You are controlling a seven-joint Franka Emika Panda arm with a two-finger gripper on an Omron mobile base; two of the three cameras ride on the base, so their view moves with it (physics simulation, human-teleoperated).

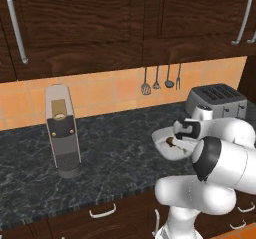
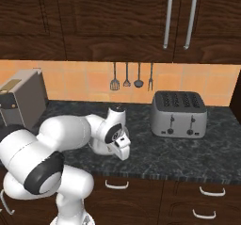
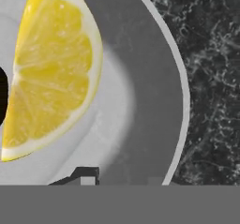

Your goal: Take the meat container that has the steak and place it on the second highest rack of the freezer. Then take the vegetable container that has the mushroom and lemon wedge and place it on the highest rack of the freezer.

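The white vegetable container (image 1: 161,135) sits on the dark counter, to the left of the toaster. In the hand view its grey wall and rim (image 3: 150,101) curve past a bright yellow lemon wedge (image 3: 51,73), and the dark mushroom (image 3: 2,94) shows at the left edge. The mushroom (image 1: 170,142) also lies in the container in the left base view. My gripper (image 3: 119,178) is down at the container's near rim, with one dark fingertip (image 3: 84,174) inside the wall. The jaws stand narrow on either side of the rim, and contact is unclear. The freezer and the meat container with the steak are out of view.
A silver toaster (image 2: 179,113) stands on the counter to the right of the arm. A tall coffee machine (image 1: 62,130) stands to the left. Utensils (image 1: 160,80) hang on the tiled wall under dark upper cabinets. The speckled counter (image 1: 115,148) lies between machine and container.
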